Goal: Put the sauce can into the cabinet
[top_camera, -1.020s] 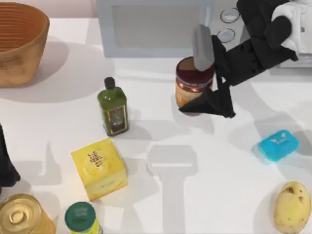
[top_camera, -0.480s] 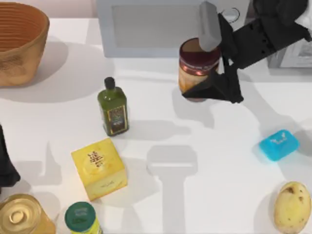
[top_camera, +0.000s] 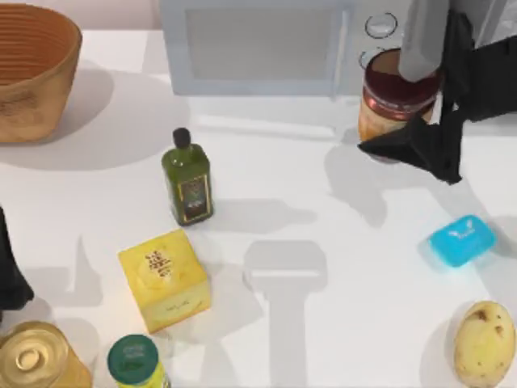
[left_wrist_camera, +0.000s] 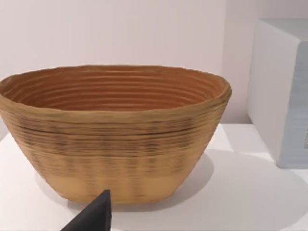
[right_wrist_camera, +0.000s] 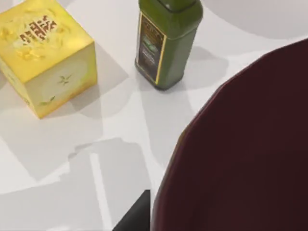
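The sauce can, with its dark maroon top and orange-yellow label, hangs above the table in front of the microwave's knobs. My right gripper is shut on it, one grey finger across its far side and one dark finger on its near side. In the right wrist view the can's maroon top looms close. A grey strip at the far right corner, behind the right arm, may be the cabinet; the rest is hidden. My left gripper is parked at the table's left edge.
The white microwave stands at the back and a woven basket at the back left. An oil bottle, yellow box, gold tin and green-lidded jar sit on the left. Blue soap and a potato lie front right.
My right gripper has carried the sauce can to the right and toward the back, from in front of the microwave door to in front of its knobs. The left arm has not moved.
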Controlling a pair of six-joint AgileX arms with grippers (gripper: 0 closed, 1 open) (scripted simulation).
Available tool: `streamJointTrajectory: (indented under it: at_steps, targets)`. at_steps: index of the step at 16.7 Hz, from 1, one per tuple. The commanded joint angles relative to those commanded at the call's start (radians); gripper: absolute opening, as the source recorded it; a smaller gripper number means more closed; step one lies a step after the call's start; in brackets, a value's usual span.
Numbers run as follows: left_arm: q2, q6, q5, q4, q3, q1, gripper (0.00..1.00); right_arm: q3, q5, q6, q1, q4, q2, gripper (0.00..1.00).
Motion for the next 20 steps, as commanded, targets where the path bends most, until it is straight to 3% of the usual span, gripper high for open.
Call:
streamJointTrajectory:
  at_steps: [12,16,20]
  targets:
    - [0.000,0.000,0.000,0.000,0.000,0.000,1.00,-0.983,0.485,0.611,-0.234,0.474,-1.261,0.00]
    - [0.000,0.000,0.000,0.000,0.000,0.000,1.00,-1.208,0.603,0.755,-0.285,0.591,-1.502,0.00]
    - [0.000,0.000,0.000,0.000,0.000,0.000,1.00,-1.277,0.643,0.804,-0.302,0.631,-1.572,0.00]
